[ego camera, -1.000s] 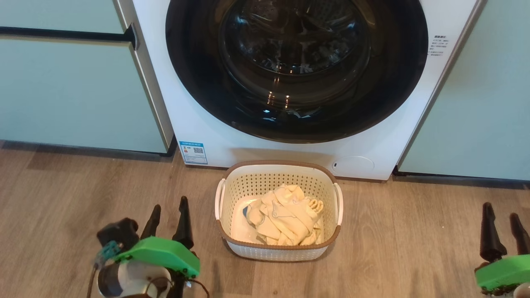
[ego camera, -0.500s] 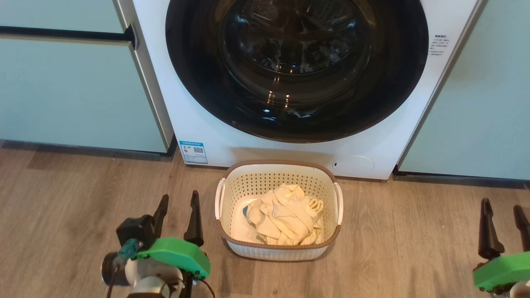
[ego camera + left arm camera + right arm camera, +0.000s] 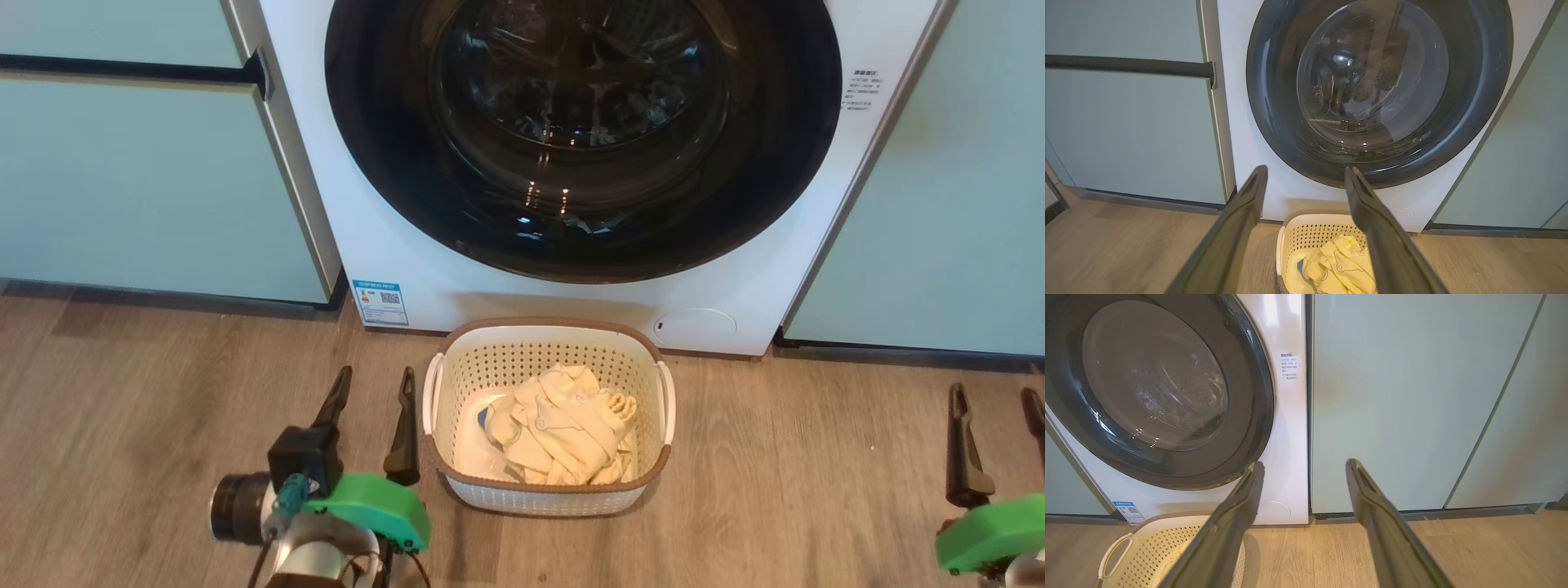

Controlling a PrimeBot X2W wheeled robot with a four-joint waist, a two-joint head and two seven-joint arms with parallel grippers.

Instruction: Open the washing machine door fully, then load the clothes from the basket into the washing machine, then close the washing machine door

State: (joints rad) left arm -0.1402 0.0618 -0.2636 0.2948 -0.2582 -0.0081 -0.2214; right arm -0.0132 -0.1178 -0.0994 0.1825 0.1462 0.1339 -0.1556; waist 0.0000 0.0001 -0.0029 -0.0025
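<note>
You are looking at the washing machine (image 3: 359,253), a big white box that stands between pale green cabinets (image 3: 147,180) on both sides. Almost all of its front is the washing machine door (image 3: 584,139) – round, shiny and black, with a clear glass bowl in the middle. You can see a bit of the steel drum through the glass. The door is shut flat against the machine. Under it is a wooden floor (image 3: 163,384), and the basket (image 3: 547,322) sits on that floor right in front of the machine, below the door. The basket is small and cream, with lots of little holes in its sides, a brown rim and a white handle at each end. The clothes (image 3: 559,429) lie in a soft heap inside it, more to the right side. They are pale yellow and crumpled, with a tiny bit of blue poking out at the left. Your left gripper (image 3: 375,374) is just beside the left end of the basket, with its two dark fingers spread apart and nothing between them. Your right gripper (image 3: 993,392) is far off to the right, well away from the basket – its fingers are spread apart and empty too. Down at the machine's bottom left corner is a small blue sticker (image 3: 380,302).
</note>
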